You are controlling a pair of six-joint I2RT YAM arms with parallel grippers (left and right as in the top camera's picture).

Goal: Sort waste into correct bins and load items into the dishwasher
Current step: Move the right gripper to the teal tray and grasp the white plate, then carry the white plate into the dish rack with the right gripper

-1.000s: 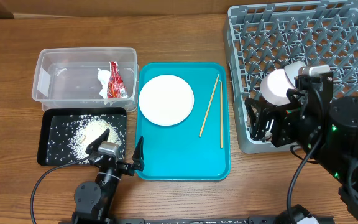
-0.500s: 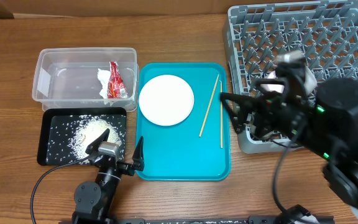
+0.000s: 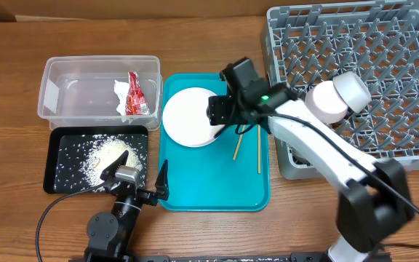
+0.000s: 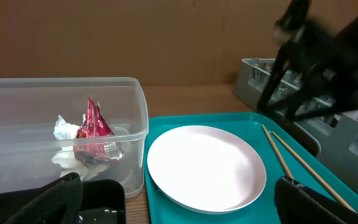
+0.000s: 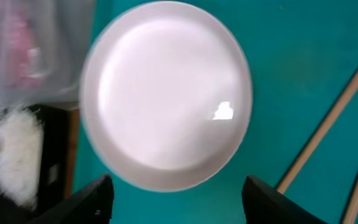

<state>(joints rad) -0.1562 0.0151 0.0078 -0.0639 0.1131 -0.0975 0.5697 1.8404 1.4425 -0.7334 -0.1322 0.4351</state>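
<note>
Plate (image 3: 188, 120) now under right fingers (image 5: 95, 196), spread empty, swung from rack (image 3: 384, 44); left fingers (image 4: 55, 199) unmoved, spread.

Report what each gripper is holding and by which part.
Nothing is held. The right gripper hangs open above the plate; the left gripper is open and empty near the black tray.
</note>
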